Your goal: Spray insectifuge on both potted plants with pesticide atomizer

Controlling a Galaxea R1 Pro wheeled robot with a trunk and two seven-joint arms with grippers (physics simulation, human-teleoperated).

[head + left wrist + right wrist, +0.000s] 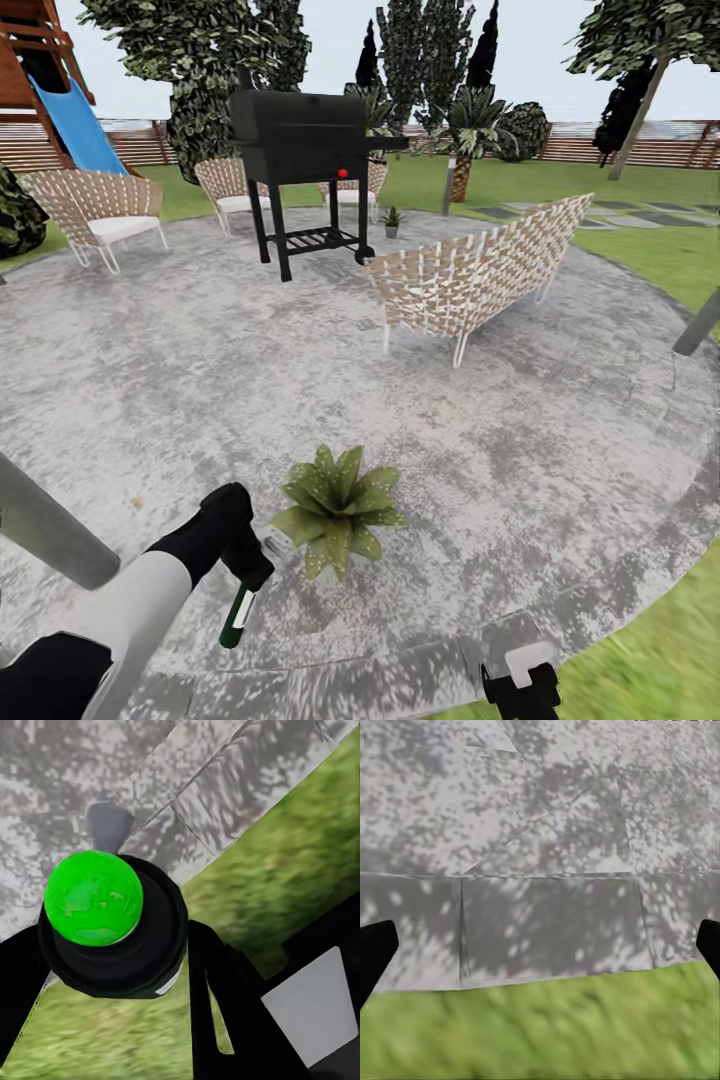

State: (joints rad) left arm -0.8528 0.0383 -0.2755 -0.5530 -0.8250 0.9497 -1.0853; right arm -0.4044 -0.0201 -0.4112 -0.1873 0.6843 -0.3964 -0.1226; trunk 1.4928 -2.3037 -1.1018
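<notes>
left claw clamped round the atomizer, light and stiff, held by its body; right claw wide open, empty.

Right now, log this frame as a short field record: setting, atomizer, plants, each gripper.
setting: round stone patio with lawn around it, wicker chairs, black grill
atomizer: held in left gripper, green tip pointing up
near potted plant: on patio, just right of the atomizer
far potted plant: small, right of the grill
right gripper: open, empty, over the patio edge
</notes>
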